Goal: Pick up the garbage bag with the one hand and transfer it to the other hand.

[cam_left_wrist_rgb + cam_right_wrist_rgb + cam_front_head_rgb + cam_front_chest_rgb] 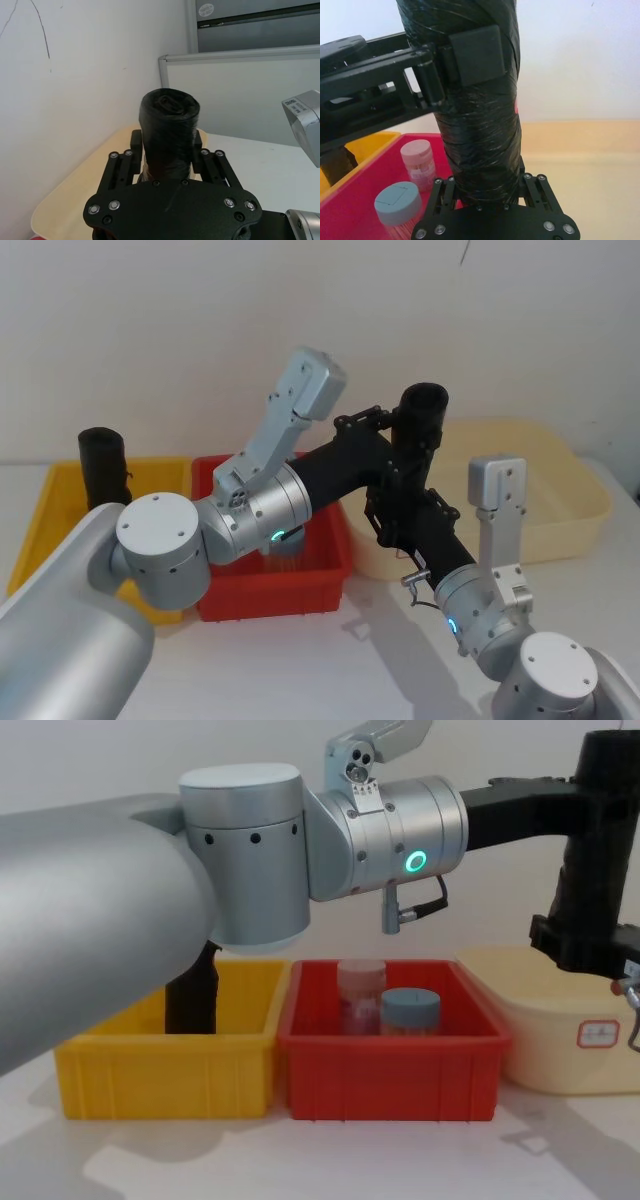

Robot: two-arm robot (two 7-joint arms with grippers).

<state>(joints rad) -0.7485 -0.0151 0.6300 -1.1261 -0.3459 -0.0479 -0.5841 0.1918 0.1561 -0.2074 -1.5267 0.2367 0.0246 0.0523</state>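
The garbage bag (pixel 424 400), a matte black roll, stands upright in the air above the gap between the red bin and the cream tub. My left gripper (pixel 414 437) reaches in from the left and is shut on its upper half; the left wrist view shows the garbage bag (pixel 169 117) squeezed between the fingers (pixel 134 150). My right gripper (pixel 404 495) comes up from the lower right and is shut on the roll's lower end. In the right wrist view the garbage bag (pixel 480 135) sits in the right gripper (pixel 487 187), with a left pad (pixel 476 54) pressed on it higher up.
A second black roll (pixel 103 465) stands in the yellow bin (pixel 40 530) on the left. The red bin (pixel 390 1065) holds a pink jar (pixel 361 985) and a blue-lidded jar (pixel 409 1010). The cream tub (pixel 560 510) lies at the right.
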